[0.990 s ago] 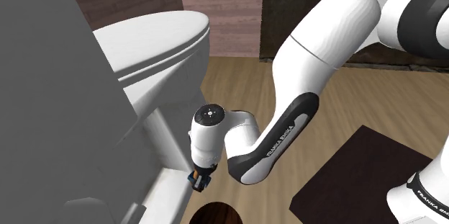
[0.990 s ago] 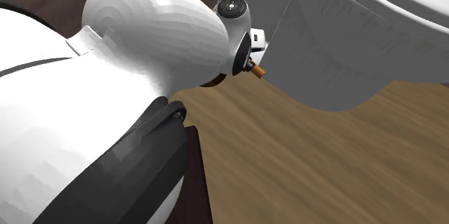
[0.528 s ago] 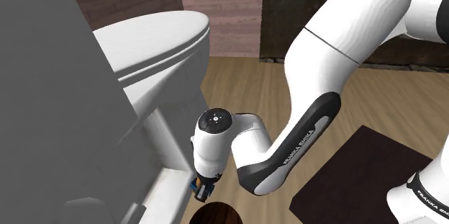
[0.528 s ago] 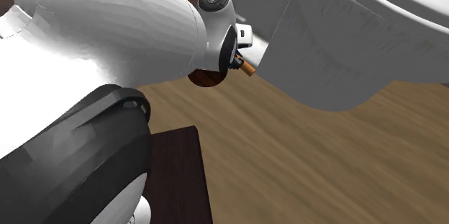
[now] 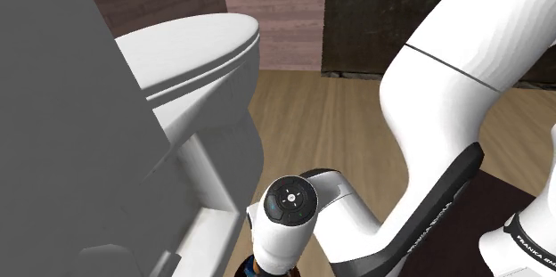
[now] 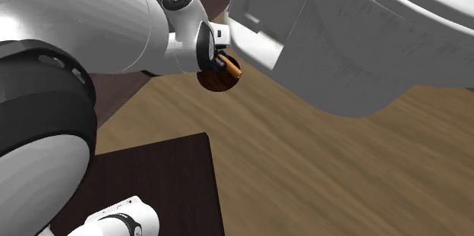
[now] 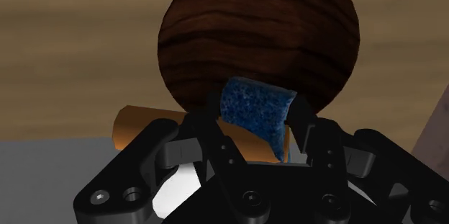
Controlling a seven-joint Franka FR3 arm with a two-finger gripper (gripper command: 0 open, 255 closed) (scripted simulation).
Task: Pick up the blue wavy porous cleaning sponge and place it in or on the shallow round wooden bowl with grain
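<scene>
White is the toilet (image 5: pixel 192 48) beside the low-bent arm in the shoulder view. In the second exterior view, the blue porous sponge with orange backing (image 6: pixel 231 68) is held just over the dark round wooden bowl (image 6: pixel 215 84). In the wrist view, it is clasped between the fingers of the black gripper (image 7: pixel 255 123), presumably for release into the bowl.

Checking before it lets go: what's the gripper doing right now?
Gripper: shut on the blue porous sponge with an orange side, near the dark round wooden bowl.
</scene>
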